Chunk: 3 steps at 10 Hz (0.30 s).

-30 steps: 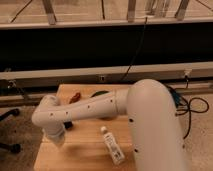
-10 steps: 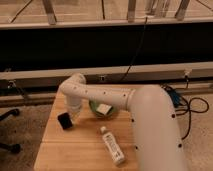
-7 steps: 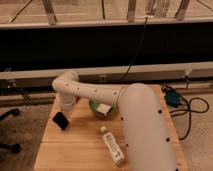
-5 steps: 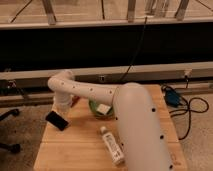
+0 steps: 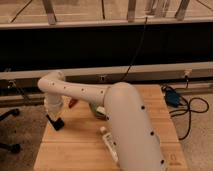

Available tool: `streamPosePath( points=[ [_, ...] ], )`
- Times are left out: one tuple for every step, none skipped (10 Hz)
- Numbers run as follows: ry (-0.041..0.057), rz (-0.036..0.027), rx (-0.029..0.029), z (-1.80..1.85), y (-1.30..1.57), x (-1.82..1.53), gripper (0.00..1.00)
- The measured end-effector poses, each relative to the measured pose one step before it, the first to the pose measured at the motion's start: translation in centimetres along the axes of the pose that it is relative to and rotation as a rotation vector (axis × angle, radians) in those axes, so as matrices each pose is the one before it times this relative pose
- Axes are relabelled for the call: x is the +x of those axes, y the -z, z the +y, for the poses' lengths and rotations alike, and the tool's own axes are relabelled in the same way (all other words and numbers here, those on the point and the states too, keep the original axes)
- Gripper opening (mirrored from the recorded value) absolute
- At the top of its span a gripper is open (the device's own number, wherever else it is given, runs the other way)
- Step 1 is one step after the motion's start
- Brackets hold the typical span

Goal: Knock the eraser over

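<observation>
Camera view puts the white robot arm (image 5: 127, 125) closest to you, its thick segment rising from the bottom edge and covering much of the middle of the wooden table (image 5: 75, 150). Just left of that segment, near the front of the table, you can see a white bottle (image 5: 107, 142) lying on its side, partly hidden by the arm. Further back on your left, the eraser (image 5: 56, 123) hangs close to the table's left edge as a small black block, tilted at an angle. The gripper (image 5: 53, 114) is directly above it at the end of the arm's downturned wrist and appears to be holding it above the table; you cannot tell from this view how the gripper is set. Beyond that, a small red-brown object (image 5: 73, 102) lies just right of the wrist, and a green-and-white object (image 5: 98, 110) peeks out from under the horizontal arm segment. At the table's far right edge you have a blue device (image 5: 172, 97) with black cables (image 5: 192, 112) trailing onto the floor. Behind the table runs a dark wall panel (image 5: 105, 47) with a metal rail (image 5: 145, 70) along it.
</observation>
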State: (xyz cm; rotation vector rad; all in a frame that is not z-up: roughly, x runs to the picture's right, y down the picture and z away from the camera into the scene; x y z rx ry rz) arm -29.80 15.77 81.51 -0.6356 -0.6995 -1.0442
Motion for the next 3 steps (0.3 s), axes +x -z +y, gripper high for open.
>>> streamPosePath(
  points=[
    [0.00293,-0.00501,0.00285,0.327,-0.090,-0.895,0.00],
    [0.00142,-0.00624,-0.00078,0.457,-0.147,-0.932,0.00],
    [0.00790,-0.00533,-0.00091,-0.027,-0.074,-0.505,0.00]
  ],
)
